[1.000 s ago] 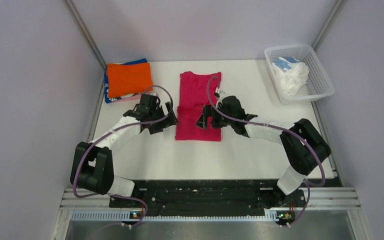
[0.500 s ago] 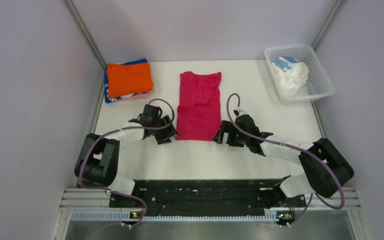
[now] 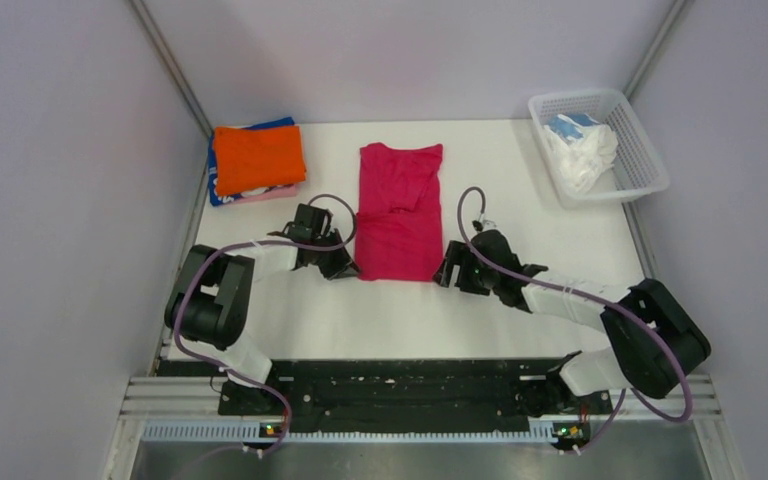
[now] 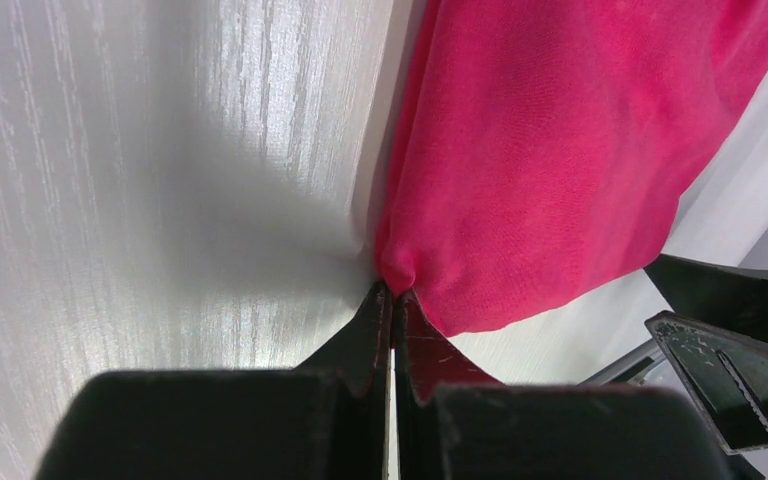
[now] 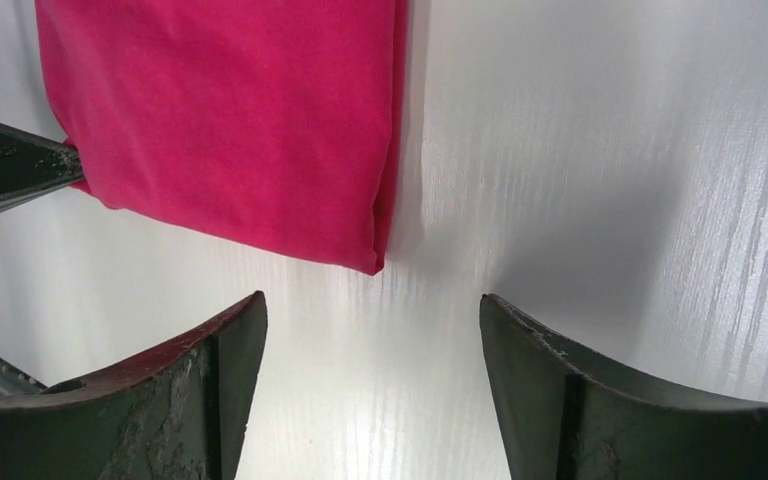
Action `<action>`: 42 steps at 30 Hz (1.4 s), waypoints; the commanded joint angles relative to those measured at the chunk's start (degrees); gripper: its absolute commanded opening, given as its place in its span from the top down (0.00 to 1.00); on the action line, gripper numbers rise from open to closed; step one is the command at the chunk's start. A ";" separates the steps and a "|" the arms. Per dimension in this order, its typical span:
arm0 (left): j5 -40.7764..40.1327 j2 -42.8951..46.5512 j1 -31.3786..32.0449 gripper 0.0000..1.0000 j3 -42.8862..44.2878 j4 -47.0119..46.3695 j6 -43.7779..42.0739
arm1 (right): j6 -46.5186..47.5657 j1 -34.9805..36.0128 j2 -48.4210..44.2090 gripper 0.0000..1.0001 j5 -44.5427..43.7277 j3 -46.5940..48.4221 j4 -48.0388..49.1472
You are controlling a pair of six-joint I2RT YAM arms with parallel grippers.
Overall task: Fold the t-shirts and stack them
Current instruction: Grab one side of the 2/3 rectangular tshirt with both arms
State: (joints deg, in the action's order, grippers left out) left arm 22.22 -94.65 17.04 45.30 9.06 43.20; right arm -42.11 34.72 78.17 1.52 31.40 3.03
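The crimson-pink t-shirt [image 3: 397, 215] lies as a long, narrow folded strip mid-table, collar end far. My left gripper [image 3: 344, 267] is at its near-left corner. In the left wrist view the left gripper [image 4: 393, 291] is shut, with the corner of the crimson-pink t-shirt [image 4: 560, 150] bunched between its tips. My right gripper [image 3: 447, 273] sits at the near-right corner. In the right wrist view the right gripper [image 5: 372, 297] is open, and the corner of the t-shirt [image 5: 230, 120] lies just beyond its tips, untouched. A folded stack topped by an orange t-shirt [image 3: 257, 157] rests at the far left.
A white mesh basket [image 3: 643, 160] at the far right holds a crumpled white and light-blue t-shirt [image 3: 580, 150]. Blue and pale pink edges show under the orange one. Enclosure walls stand close on both sides. The arm bases and a black rail [image 3: 400, 385] line the near edge.
Both arms drew back from the shirt's middle to its near corners. The left gripper went from open to shut on the near-left corner. The right jaws narrowed a little.
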 commanded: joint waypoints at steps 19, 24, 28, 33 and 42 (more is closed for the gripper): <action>-4.18 3.23 0.63 1.00 -2.83 2.31 0.38 | 0.93 5.69 9.82 0.66 -6.18 6.09 -2.45; -5.86 3.42 0.81 1.00 -3.32 3.64 0.32 | 2.82 6.77 10.51 0.98 -6.64 6.01 -2.12; -6.36 7.44 1.54 1.00 -5.52 5.71 0.24 | 4.12 8.84 7.55 1.00 -4.82 6.53 -7.59; -13.00 22.24 4.69 1.00 -9.28 18.54 -0.19 | 3.78 11.80 -5.97 1.00 6.50 2.90 -14.45; -10.17 56.38 8.92 1.00 -8.26 31.67 0.97 | 3.46 13.88 -26.74 1.00 18.75 3.08 -22.61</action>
State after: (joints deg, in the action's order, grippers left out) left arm 12.12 -45.69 25.65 34.81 35.07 43.64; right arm -38.98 48.01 56.16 15.22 33.30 -15.57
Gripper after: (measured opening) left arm 0.012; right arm 0.009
